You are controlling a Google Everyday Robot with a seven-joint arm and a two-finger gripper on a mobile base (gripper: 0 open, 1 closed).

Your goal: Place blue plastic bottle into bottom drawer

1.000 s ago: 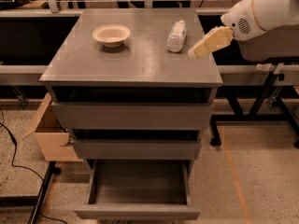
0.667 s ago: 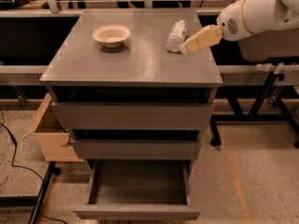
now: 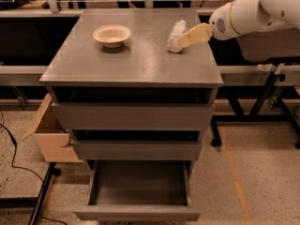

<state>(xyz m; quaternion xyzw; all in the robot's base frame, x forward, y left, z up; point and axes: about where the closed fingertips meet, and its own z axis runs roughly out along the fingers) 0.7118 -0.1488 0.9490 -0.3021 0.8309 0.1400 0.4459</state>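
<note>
Warm, dim light fell from above. The cabinet top [image 3: 140, 60] carried a dull sheen, with a soft shadow under the bowl [image 3: 111, 34]. The gripper [image 3: 183, 40], at the top's right rear near the bottle [image 3: 178, 28], was brightly lit, and the white arm [image 3: 253, 13] looked nearly washed out. The bottom drawer [image 3: 136, 213] lay shaded.
</note>
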